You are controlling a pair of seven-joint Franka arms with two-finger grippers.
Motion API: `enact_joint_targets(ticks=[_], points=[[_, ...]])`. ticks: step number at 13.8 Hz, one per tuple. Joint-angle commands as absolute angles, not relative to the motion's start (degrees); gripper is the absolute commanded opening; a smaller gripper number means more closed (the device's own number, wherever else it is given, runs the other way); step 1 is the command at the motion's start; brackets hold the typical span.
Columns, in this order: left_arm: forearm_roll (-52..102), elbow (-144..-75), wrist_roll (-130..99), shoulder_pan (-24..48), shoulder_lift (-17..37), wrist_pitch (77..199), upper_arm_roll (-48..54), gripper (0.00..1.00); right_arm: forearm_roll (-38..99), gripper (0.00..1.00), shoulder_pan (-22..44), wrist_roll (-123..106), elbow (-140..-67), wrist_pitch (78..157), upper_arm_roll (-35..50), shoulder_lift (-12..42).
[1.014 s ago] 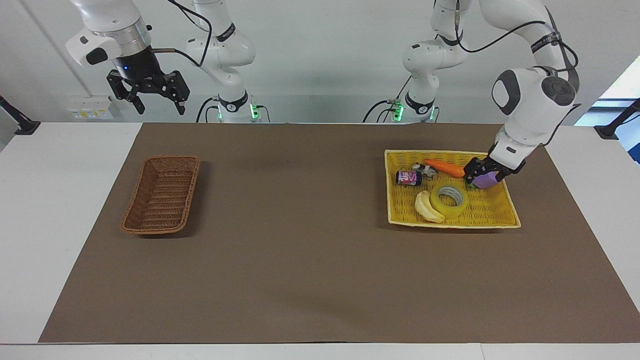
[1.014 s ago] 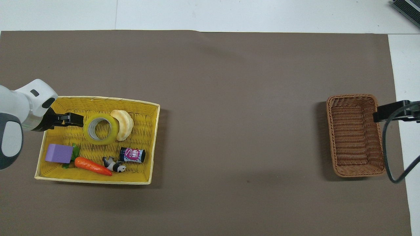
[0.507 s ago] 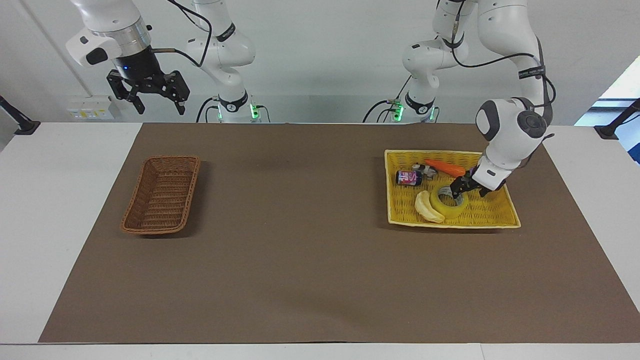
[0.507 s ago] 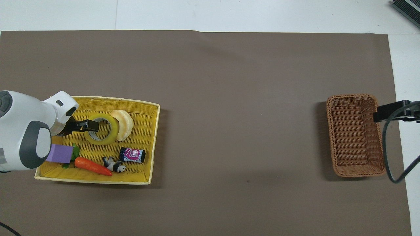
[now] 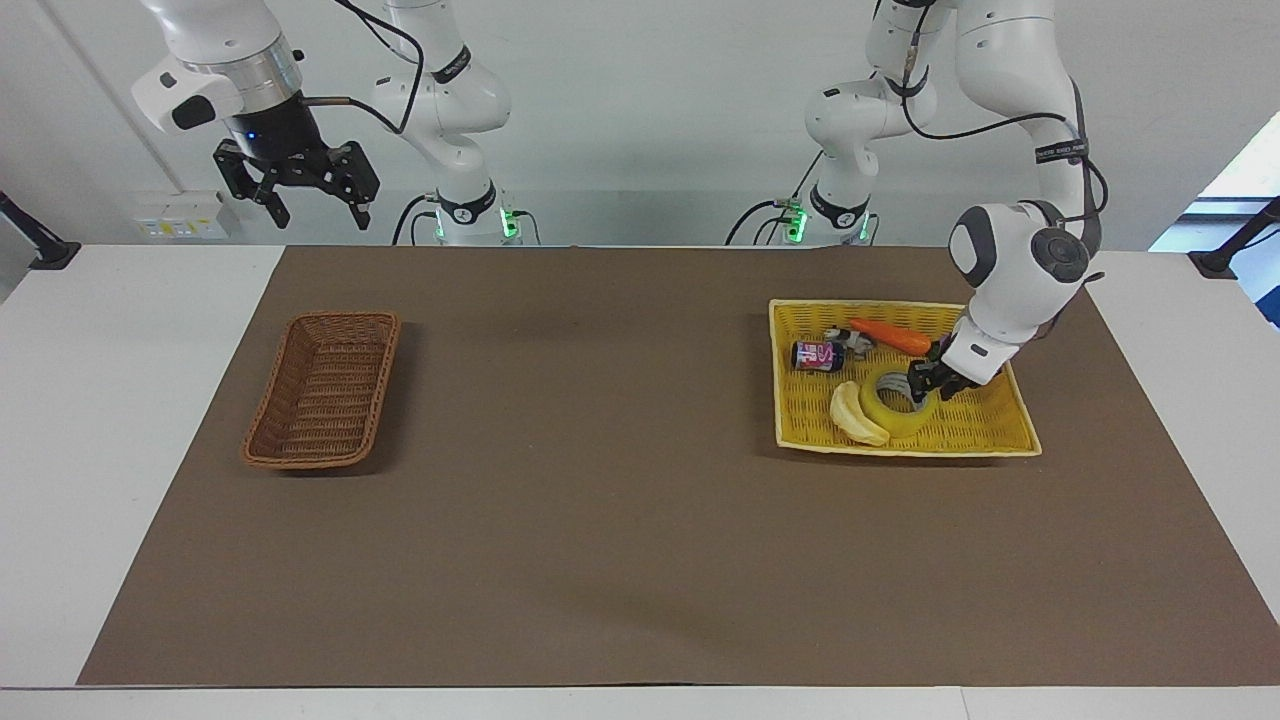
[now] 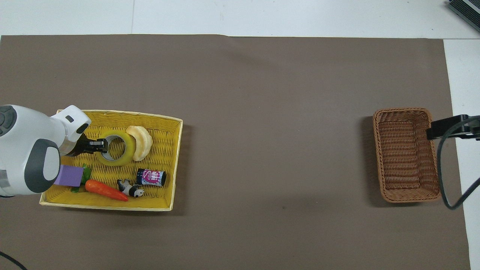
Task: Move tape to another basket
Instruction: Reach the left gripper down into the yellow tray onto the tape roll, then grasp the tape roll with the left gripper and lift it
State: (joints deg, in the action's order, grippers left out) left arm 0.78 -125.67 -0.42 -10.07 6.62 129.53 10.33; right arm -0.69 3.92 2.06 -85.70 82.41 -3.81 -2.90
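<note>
The tape [image 5: 885, 412] [image 6: 127, 152], a yellow roll with a grey core, lies flat in the yellow woven tray [image 5: 900, 450] [image 6: 105, 207] at the left arm's end of the table. My left gripper [image 5: 920, 385] [image 6: 102, 145] is down on it, closing on the roll's wall with one finger inside the core. The other basket [image 5: 345, 318] [image 6: 403, 110], dark brown wicker with nothing in it, sits at the right arm's end. My right gripper [image 5: 300, 190] waits open, raised above the table's edge by the robots; only a black part of it shows in the overhead view.
In the tray with the tape are a pale banana [image 5: 855, 412] [image 6: 141, 142] touching the roll, a carrot [image 5: 890, 337] [image 6: 105, 190], a small can [image 5: 817, 355] [image 6: 150, 177], a panda toy [image 6: 130, 188] and a purple block [image 6: 69, 176]. A brown mat covers the table.
My left gripper moved from over the purple block to the tape, dropped onto it, and its fingers began to close on the roll's wall. The right arm stayed still.
</note>
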Motion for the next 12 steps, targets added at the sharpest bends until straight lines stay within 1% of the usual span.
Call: enact_joint_targets(ticks=[1,6,9,12], points=[[1.0,-125.3,-0.7,-10.3,6.1,127.9,10.2,0.00,-0.5,1.00,3.3,0.7,-86.1,82.5,-3.6,-3.2],[1.2,-118.8,-1.1,-10.2,5.3,119.0,10.3,0.00,-0.5,1.00,3.3,0.7,-86.1,82.5,-3.6,-3.2],[1.2,-112.1,-2.0,-10.1,5.8,111.7,10.2,0.00,-0.5,1.00,3.3,0.7,-86.1,82.6,-3.6,-3.2],[1.2,-106.3,-3.1,-10.0,5.2,105.5,10.3,0.00,-0.5,1.00,3.3,0.7,-86.1,82.5,-3.6,-3.2]])
